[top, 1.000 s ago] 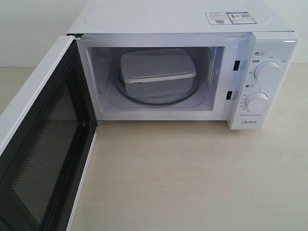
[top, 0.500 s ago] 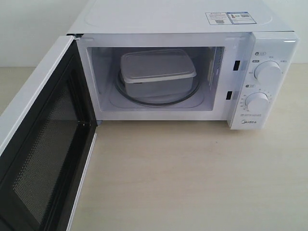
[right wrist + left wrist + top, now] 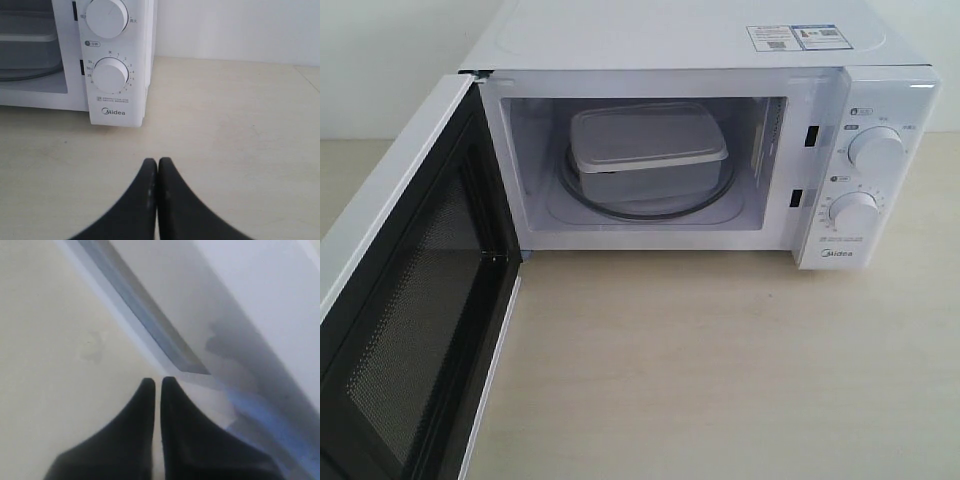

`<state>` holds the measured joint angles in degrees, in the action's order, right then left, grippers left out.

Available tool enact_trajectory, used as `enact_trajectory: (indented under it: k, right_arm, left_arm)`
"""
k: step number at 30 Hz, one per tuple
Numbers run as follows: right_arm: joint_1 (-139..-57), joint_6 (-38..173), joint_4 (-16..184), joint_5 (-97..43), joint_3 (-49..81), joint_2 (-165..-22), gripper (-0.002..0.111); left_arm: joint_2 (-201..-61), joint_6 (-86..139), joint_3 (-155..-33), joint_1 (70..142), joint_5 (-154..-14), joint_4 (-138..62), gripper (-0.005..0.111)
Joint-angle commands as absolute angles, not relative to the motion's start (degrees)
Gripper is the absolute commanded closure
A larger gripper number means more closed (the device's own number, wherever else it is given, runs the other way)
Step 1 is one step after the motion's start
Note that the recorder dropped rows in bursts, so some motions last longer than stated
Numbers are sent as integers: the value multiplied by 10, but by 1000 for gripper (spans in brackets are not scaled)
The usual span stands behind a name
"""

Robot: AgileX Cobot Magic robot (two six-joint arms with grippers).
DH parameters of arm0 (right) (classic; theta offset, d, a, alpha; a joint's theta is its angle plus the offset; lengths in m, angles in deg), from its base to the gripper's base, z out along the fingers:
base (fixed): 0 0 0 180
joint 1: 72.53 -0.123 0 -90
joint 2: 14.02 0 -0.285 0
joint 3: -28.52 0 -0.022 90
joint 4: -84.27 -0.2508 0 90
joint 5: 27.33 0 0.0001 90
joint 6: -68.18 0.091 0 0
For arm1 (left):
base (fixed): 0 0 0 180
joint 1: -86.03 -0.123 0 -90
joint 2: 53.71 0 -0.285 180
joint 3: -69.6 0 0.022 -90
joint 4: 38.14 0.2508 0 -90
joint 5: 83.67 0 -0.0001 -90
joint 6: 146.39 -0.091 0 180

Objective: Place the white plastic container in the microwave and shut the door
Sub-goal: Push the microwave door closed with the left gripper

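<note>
Pale wood-grain table [image 3: 720, 380] carries the microwave [image 3: 700, 40], set against a white wall [image 3: 380, 60]; the door [image 3: 400, 300] stands wide open, swung out on the left side, its dark mesh window showing; the white plastic container [image 3: 645, 150] sits upright and lidded inside the cavity, resting on the glass turntable [image 3: 718, 195]; two round dials [image 3: 877, 150] occupy the right-hand panel. Left gripper [image 3: 156, 384]: black fingers drawn together, only a hairline slit between them, holding nothing, beside a white panel [image 3: 260, 300]. Right gripper [image 3: 157, 162]: fingers pressed together, empty, low over the table, facing the dials, apart from the microwave.
</note>
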<state>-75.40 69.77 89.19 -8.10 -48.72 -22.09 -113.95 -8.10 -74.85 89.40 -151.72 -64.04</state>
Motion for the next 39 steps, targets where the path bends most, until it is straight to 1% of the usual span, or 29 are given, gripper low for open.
enact_trajectory:
  k: [1,8,20,31,39]
  right_arm:
    - [-751,695,893,-84,-487,-218,108]
    - [-751,695,893,-84,-487,-218,108]
    - [-751,695,893,-84,-487,-218,108]
    - [-751,695,893,-84,-487,-218,108]
    - [-751,695,893,-84,-487,-218,108]
  left_arm:
    - [-1145,-147,-745,893,-1507,-725,102]
    - [-1146,-224,-745,893,-1494,-842,102]
    - [-1146,-238,-745,941,-1442,-855,102]
    - [-1144,-238,-745,941,-1435,-915,102]
    - [-1100,-238,-745,941,-1436,-975,102]
